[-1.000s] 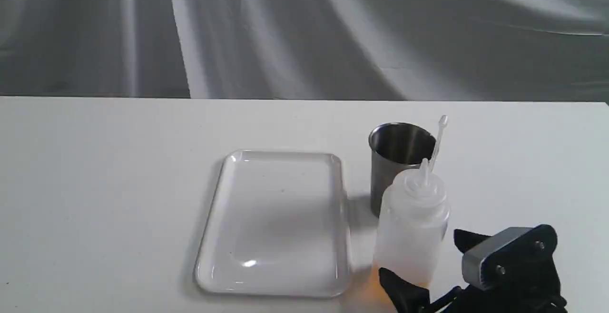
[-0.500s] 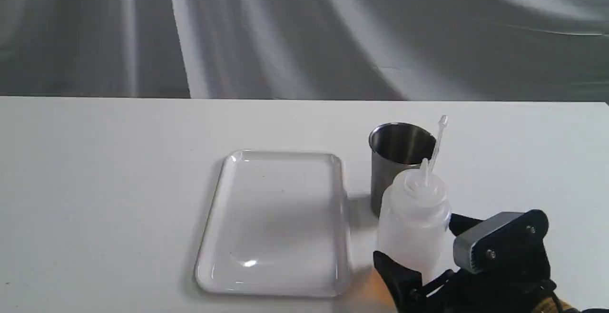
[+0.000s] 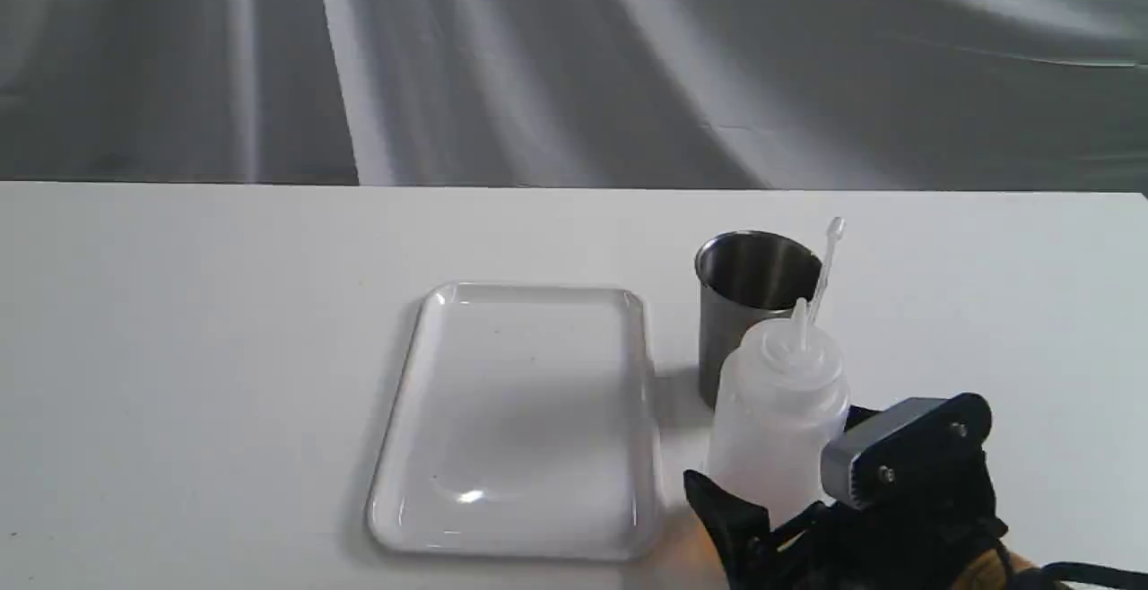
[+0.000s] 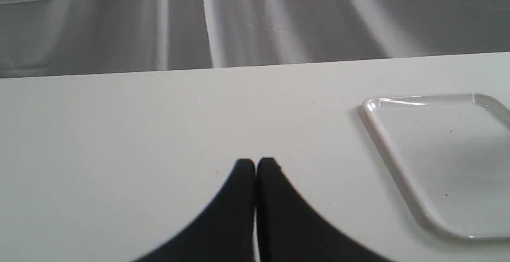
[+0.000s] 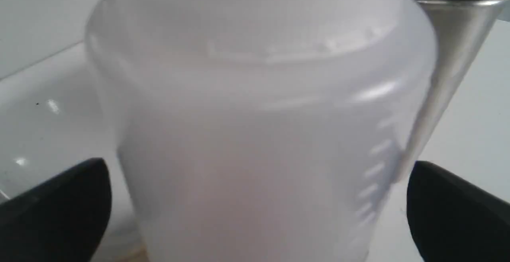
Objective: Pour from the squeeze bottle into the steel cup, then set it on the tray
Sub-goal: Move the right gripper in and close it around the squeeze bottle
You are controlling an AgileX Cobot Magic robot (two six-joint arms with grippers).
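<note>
Closing in since a second ago, the right gripper (image 3: 782, 454) is now set further toward the tray (image 3: 529, 420). Its black fingers (image 3: 717, 505) are placed on either side of the squeeze bottle (image 3: 778, 402). Bottle, steel cup (image 3: 740, 303) and tray are unmoved.

- The bottle is stood upright on the white table (image 3: 179, 348), just right of the tray. The cup is directly behind it and partly covered by it. Nozzle and cap strap are raised above the cup rim, and an amber tint is seen at the bottle's base.
- Right wrist view: the jaws are spread. A gap is seen between each finger (image 5: 55, 210) and the bottle wall (image 5: 255, 134), so nothing is gripped. Graduation marks (image 5: 374, 166) are shown on the bottle only here, and the cup (image 5: 450, 47) is caught at the edge.
- Left wrist view: the left gripper (image 4: 255, 166) is shown only here, its fingers pressed together on nothing, above bare table beside the tray (image 4: 398, 162).
</note>
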